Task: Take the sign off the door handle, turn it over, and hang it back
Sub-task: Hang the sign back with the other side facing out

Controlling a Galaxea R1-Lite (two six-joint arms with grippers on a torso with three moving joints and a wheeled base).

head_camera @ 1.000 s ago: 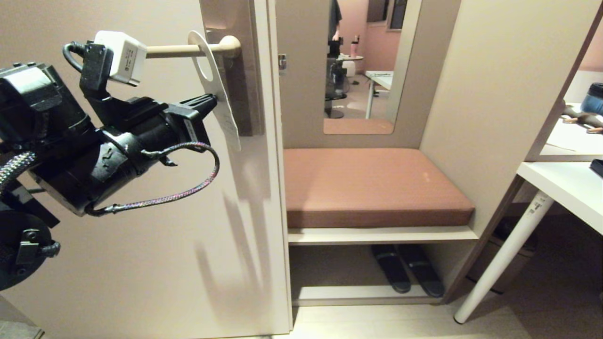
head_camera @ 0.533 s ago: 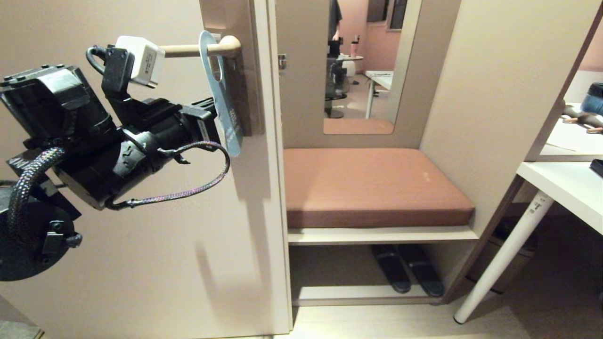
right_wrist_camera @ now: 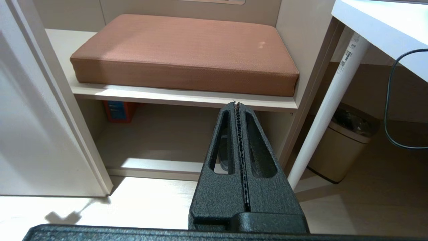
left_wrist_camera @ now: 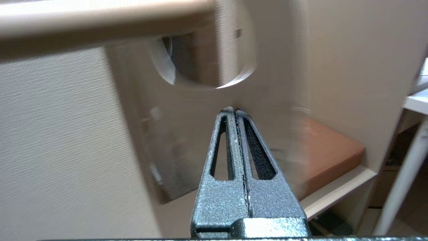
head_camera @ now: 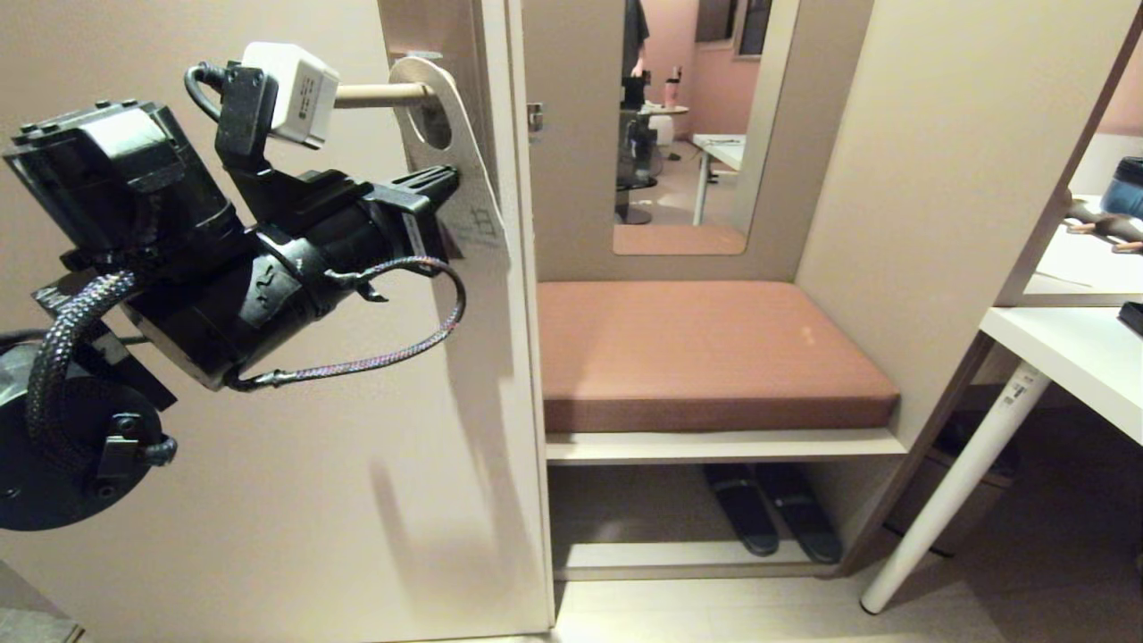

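Both fingers of the left hand (head_camera: 446, 183) pinch together, empty, by the sign (head_camera: 464, 179), white side facing out, its hole threaded over the door handle (head_camera: 375, 92). Right hand (right_wrist_camera: 236, 104) hangs clamped and empty near the cushioned shelf (right_wrist_camera: 187, 97).

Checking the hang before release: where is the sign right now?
In the head view the sign is upper left, threaded by its hole onto the door handle against the door's edge, with the left hand shut at its middle.

head: faces door (head_camera: 268, 446) | wrists: close, forward; all share cushion (head_camera: 705, 348)
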